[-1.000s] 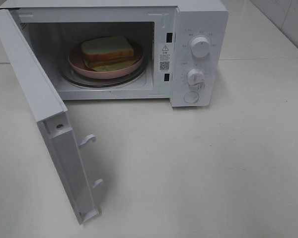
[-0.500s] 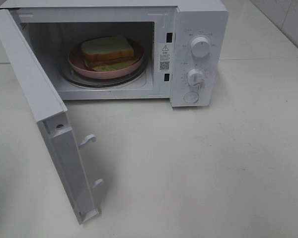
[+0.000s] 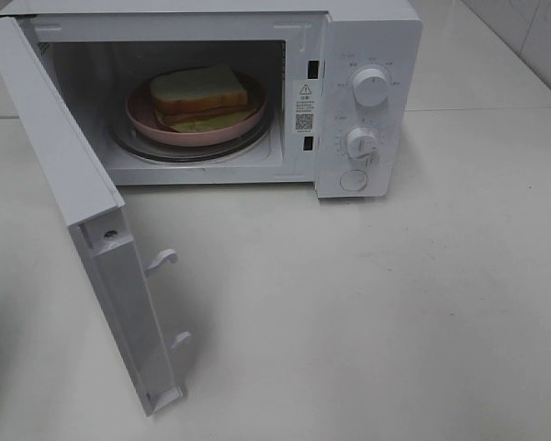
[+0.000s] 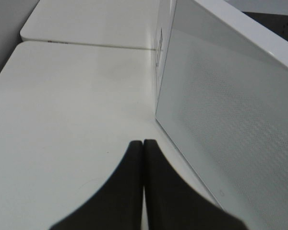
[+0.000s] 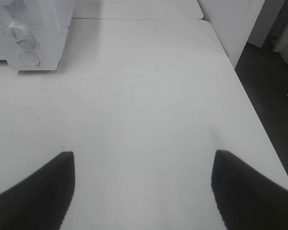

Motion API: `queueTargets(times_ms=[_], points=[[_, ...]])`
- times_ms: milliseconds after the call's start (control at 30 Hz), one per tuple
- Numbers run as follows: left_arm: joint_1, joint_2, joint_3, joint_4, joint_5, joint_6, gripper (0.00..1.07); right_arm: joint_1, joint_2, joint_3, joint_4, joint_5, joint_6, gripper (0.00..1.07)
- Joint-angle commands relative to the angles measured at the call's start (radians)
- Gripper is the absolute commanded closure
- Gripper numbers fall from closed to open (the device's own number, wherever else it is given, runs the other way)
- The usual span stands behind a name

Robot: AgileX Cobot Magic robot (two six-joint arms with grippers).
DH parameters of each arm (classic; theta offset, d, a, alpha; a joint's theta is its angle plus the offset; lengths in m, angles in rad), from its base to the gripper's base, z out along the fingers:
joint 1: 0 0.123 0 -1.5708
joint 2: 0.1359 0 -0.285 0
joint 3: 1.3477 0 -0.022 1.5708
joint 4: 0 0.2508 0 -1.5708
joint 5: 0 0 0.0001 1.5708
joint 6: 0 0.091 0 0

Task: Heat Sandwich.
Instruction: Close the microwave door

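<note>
**Sandwich inside open microwave, both claws off it**

At the left, the left gripper [image 4: 143,143]: clenched tight, fingers pressed together on nothing, over the white table [image 4: 62,120] and just beside the outer face of the microwave door [image 4: 221,105]. As for that door: swung wide toward the near left, latch hooks [image 3: 163,260] jutting from its inner face.

Inside the cavity of the white microwave [image 3: 367,37], toward the far side: the sandwich [image 3: 200,90], lying on the pink plate [image 3: 140,115], atop the glass turntable [image 3: 188,152].

Right of the cavity: two knobs [image 3: 371,87], one above the other.

At the right, the right gripper [image 5: 144,155]: released, jaws spread wide over the table, grasping nothing, apart from the microwave.
</note>
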Motion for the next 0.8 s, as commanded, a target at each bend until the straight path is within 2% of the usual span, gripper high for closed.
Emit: queueTargets(times_ms=[33, 133, 267, 533, 667, 700, 767, 800], points=[[0.003, 0.029, 0.046, 0.004, -0.176, 0.000, 1.07, -0.008, -0.027, 0.000, -0.004, -0.003, -0.007, 0.32], [0.003, 0.078, 0.101, 0.012, -0.336, 0.000, 1.07, -0.008, -0.027, 0.000, -0.004, -0.003, -0.007, 0.32], [0.003, 0.154, 0.124, 0.015, -0.442, 0.000, 1.07, -0.008, -0.027, 0.000, -0.004, -0.003, -0.007, 0.32], [0.003, 0.327, 0.131, 0.022, -0.628, -0.004, 1.07, -0.008, -0.027, 0.000, -0.004, -0.003, -0.007, 0.32], [0.003, 0.415, 0.131, 0.089, -0.720, -0.008, 1.07, -0.008, -0.027, 0.000, -0.004, -0.003, -0.007, 0.32], [0.003, 0.449, 0.131, 0.157, -0.762, -0.026, 1.07, -0.008, -0.027, 0.000, -0.004, -0.003, -0.007, 0.32], [0.003, 0.463, 0.131, 0.186, -0.777, -0.043, 1.07, -0.008, -0.027, 0.000, -0.004, -0.003, -0.007, 0.32], [0.003, 0.478, 0.131, 0.221, -0.800, -0.071, 1.07, -0.008, -0.027, 0.000, -0.004, -0.003, -0.007, 0.32]])
